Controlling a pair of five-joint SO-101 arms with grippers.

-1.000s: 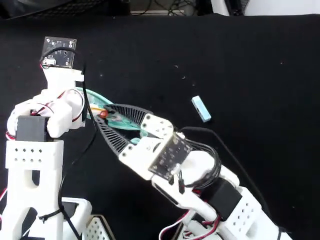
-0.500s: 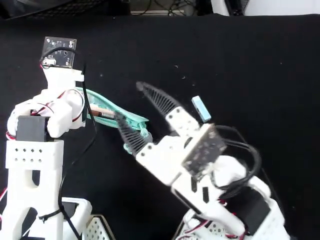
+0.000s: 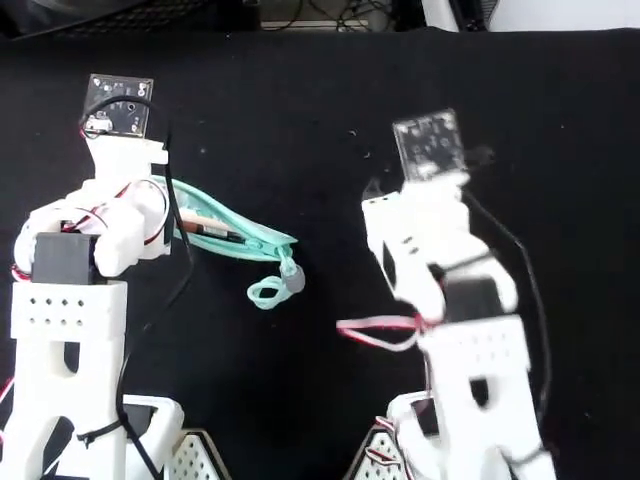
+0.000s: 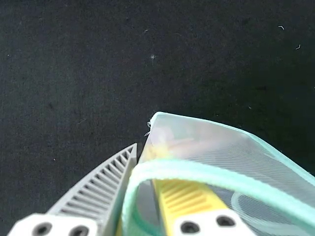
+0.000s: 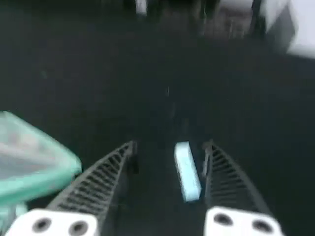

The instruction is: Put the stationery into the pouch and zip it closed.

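Mint pouch (image 3: 252, 240) holds a pen (image 3: 210, 228), left gripper (image 4: 142, 150) clamping its rim; right gripper (image 5: 170, 147) gapes short of eraser (image 5: 187, 172)

The black table (image 3: 560, 120) is lit evenly from above and stays very dark. The white arm shells (image 3: 60, 330) are rendered bright, near washed out, in the high view. A pale sheen is picked up on the pouch (image 4: 221, 147) in the left wrist view.

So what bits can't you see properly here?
One end of the pouch: high view, the left arm covers it.
Things inside the pouch: left wrist view, its cloudy wall blurs them.
The blue eraser: right wrist view, too blurred to see its edges sharply.
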